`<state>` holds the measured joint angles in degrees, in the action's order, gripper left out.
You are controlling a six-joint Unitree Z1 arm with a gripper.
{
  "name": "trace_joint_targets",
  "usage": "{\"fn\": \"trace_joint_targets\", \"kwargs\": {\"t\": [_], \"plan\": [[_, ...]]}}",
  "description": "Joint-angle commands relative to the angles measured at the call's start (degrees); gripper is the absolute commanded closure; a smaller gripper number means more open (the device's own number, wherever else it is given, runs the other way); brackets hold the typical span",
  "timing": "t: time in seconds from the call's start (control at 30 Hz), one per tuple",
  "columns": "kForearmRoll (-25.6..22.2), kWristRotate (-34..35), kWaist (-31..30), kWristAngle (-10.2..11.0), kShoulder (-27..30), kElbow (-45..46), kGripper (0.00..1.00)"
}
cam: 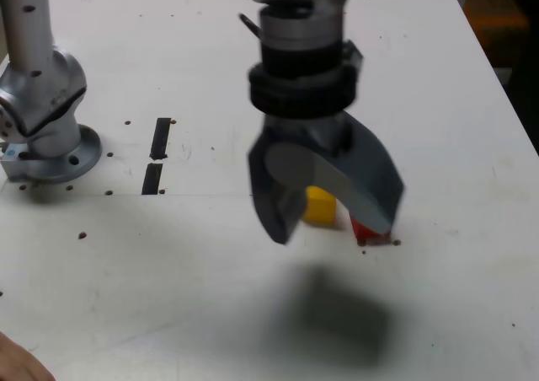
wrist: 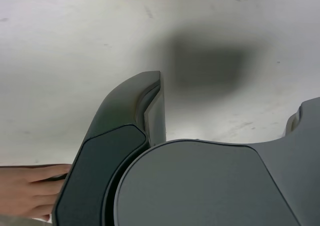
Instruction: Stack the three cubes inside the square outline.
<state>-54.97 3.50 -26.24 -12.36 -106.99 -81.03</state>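
"What does the exterior view show, left to right?"

"A person's hand (cam: pixel 24 364) at the table's (cam: pixel 202 288) near edge; two black tape strips (cam: pixel 161 136); then my gripper (cam: pixel 333 233), spread wide above the white surface, grasping nothing."

"And the cubes?"

"The yellow cube (cam: pixel 320 206) shows between my fingers; the red cube (cam: pixel 364 232), right of it, is partly hidden."
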Motion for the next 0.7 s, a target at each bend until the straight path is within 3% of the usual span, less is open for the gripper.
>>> {"fn": "trace_joint_targets", "kwargs": {"t": [0.0, 0.67], "plan": [[0.2, 0.1, -0.1, -0.1, -0.9, -1.0, 0.06], [-1.0, 1.8, 0.6, -0.2, -10.1, -9.2, 0.06]]}}
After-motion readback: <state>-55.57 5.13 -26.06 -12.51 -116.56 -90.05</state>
